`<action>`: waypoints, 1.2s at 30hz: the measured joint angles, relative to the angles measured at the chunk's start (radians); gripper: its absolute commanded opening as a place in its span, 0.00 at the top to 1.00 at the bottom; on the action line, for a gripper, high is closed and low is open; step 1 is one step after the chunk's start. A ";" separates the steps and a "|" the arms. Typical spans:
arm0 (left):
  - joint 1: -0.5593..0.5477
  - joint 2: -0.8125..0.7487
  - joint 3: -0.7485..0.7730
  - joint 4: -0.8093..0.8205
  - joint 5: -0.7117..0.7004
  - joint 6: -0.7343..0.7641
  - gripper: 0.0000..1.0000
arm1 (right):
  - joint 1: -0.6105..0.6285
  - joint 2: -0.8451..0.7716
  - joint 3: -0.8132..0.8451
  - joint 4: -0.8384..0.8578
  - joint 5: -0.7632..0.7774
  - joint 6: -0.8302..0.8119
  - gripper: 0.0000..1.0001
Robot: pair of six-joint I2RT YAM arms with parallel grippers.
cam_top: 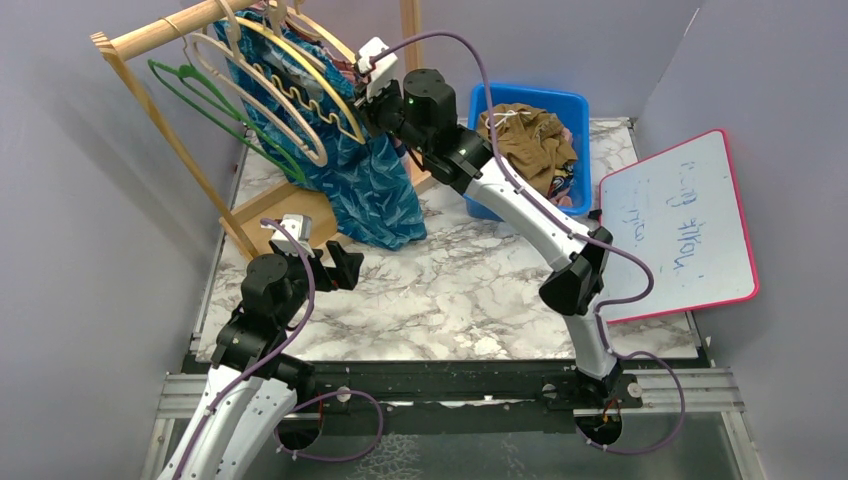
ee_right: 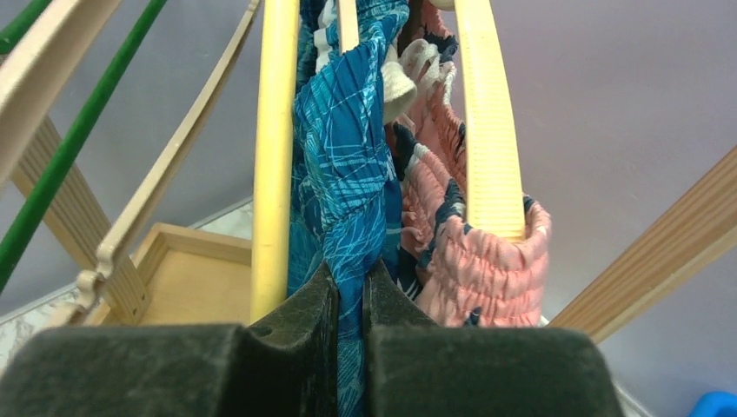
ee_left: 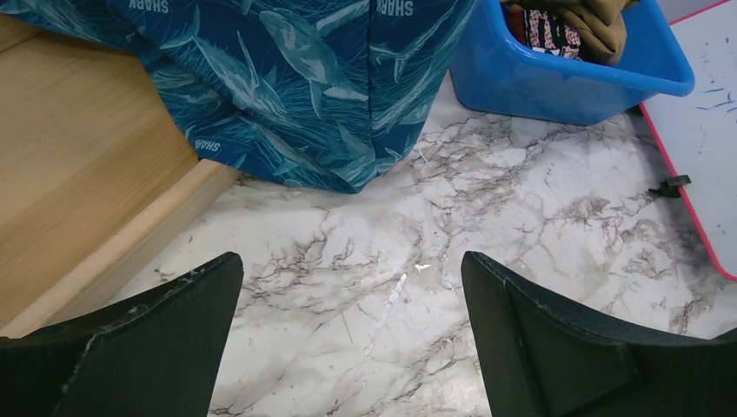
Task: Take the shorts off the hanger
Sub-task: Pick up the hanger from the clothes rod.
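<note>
Teal shark-print shorts (cam_top: 362,185) hang from a yellow hanger (cam_top: 318,78) on the wooden rack, their hem reaching the table. My right gripper (ee_right: 351,287) is shut on the teal waistband (ee_right: 352,156), up by the hanger arms (ee_right: 275,156). Pink shorts with navy blotches (ee_right: 482,261) hang on the neighbouring yellow hanger (ee_right: 488,130). Olive-brown shorts with a white drawstring (cam_top: 530,140) lie in the blue bin (cam_top: 577,105). My left gripper (cam_top: 335,265) is open and empty, well above the marble, just short of the teal hem (ee_left: 295,95).
Empty cream (cam_top: 262,105) and green hangers (cam_top: 215,100) hang on the rack rail (cam_top: 150,35). The rack's wooden base (ee_left: 78,165) lies left of my left gripper. A pink-framed whiteboard (cam_top: 680,225) leans at the right. Grey walls enclose the marble table (cam_top: 460,290).
</note>
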 measured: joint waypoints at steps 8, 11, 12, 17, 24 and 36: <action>0.000 0.000 0.000 0.000 0.000 0.000 0.01 | 0.007 -0.050 -0.157 0.176 0.030 0.137 0.99; 0.000 0.001 0.000 0.000 0.000 0.000 0.01 | 0.007 -0.060 -0.188 0.238 0.047 0.202 0.99; 0.000 0.002 0.000 0.000 0.000 0.000 0.01 | 0.007 -0.060 -0.189 0.254 0.053 0.219 0.99; 0.000 0.002 0.000 0.000 0.000 0.000 0.01 | 0.007 -0.060 -0.189 0.327 0.077 0.290 0.99; 0.000 0.002 0.000 0.000 0.000 0.000 0.01 | 0.007 -0.081 -0.256 0.411 0.086 0.353 0.99; 0.000 0.002 0.000 0.000 0.000 0.000 0.01 | 0.007 -0.182 -0.449 0.582 0.106 0.401 0.99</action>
